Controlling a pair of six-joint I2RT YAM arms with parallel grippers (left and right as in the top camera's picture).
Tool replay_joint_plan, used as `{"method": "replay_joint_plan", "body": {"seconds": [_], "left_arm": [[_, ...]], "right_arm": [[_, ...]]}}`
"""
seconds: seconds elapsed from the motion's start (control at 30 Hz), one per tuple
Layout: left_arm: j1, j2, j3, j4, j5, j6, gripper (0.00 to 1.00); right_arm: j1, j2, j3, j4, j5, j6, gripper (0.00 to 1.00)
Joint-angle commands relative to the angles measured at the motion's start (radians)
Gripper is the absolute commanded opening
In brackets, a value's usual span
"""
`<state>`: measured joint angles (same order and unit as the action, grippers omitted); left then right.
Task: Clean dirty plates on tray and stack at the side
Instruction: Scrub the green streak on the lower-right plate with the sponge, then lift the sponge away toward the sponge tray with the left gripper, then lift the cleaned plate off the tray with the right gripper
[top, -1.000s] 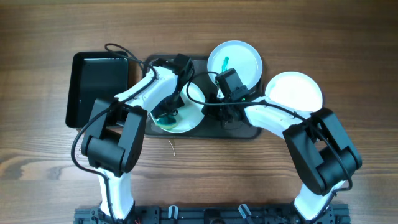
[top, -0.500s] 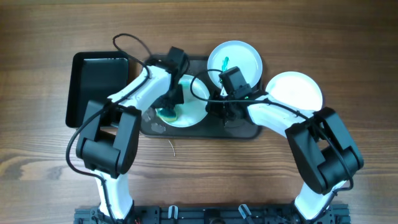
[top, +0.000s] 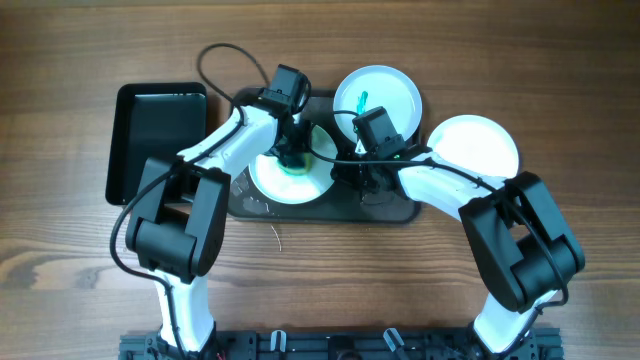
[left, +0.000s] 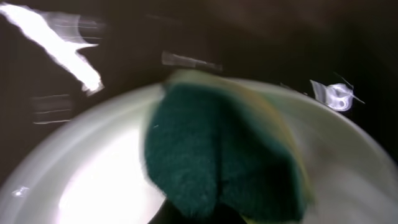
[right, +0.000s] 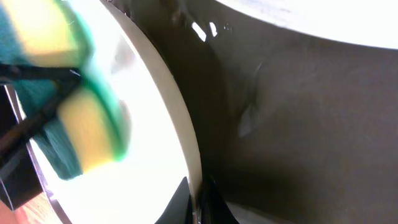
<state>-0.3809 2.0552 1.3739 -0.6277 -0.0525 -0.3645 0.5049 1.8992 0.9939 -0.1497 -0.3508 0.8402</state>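
On the dark grey tray (top: 390, 208) lies a white plate (top: 275, 185). My left gripper (top: 293, 155) is shut on a green and yellow sponge (top: 295, 166) that presses on the plate's middle; in the left wrist view the sponge (left: 224, 155) covers the plate (left: 93, 180) and hides the fingertips. My right gripper (top: 345, 172) is shut on that plate's right rim (right: 194, 180), one finger on each side. A second plate (top: 390, 95) with a teal streak sits at the tray's back right. A third, clean plate (top: 473, 148) rests on the table to the right.
A black rectangular tub (top: 157, 140) stands left of the tray. Both arms cross over the tray's middle, with cables looping above them. The tray surface (right: 298, 124) is wet and shiny. Bare wooden table (top: 330, 260) lies in front.
My left gripper has swept the sponge from the plate's near left part toward its middle and back. The right gripper has stayed on the rim.
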Motion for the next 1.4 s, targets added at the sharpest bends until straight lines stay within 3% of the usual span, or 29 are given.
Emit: {"method": "replay_joint_plan", "body": {"seconds": [0.0,0.1,0.2,0.3,0.4,0.5,0.73,0.97,1.17,1.37], "left_arm": [[0.055,0.079,-0.046,-0.053,-0.467,-0.350,0.04],[0.056,0.079,-0.046,-0.088,-0.425,-0.375,0.04],[0.055,0.079,-0.046,-0.138,-0.264,-0.314,0.04],[0.055,0.079,-0.046,-0.164,-0.008,-0.093,0.04],[0.055,0.076,-0.046,-0.177,0.354,0.209,0.04],[0.064,0.054,-0.044,-0.200,0.589,0.357,0.04],[0.145,-0.094,0.014,-0.204,0.576,0.319,0.04],[0.307,-0.296,0.050,-0.204,0.215,0.041,0.04],[0.428,-0.372,0.050,-0.204,0.174,0.038,0.04],[0.450,-0.372,0.050,-0.227,0.174,0.038,0.04]], "right_arm": [[0.008,0.016,0.002,-0.003,0.002,-0.011,0.04],[0.008,0.016,0.002,-0.001,0.002,-0.011,0.04],[0.008,0.016,0.002,-0.001,0.002,-0.011,0.04],[0.008,0.016,0.002,-0.001,0.002,-0.015,0.04],[0.008,0.016,0.002,0.003,-0.012,-0.026,0.04],[0.008,0.016,0.002,0.003,-0.026,-0.029,0.04],[0.008,0.016,0.002,0.004,-0.071,-0.058,0.04],[0.008,-0.047,0.004,-0.015,-0.064,-0.103,0.04],[0.035,-0.215,0.032,-0.199,0.201,-0.197,0.04],[0.128,-0.357,0.055,-0.328,0.609,-0.324,0.04]]}}
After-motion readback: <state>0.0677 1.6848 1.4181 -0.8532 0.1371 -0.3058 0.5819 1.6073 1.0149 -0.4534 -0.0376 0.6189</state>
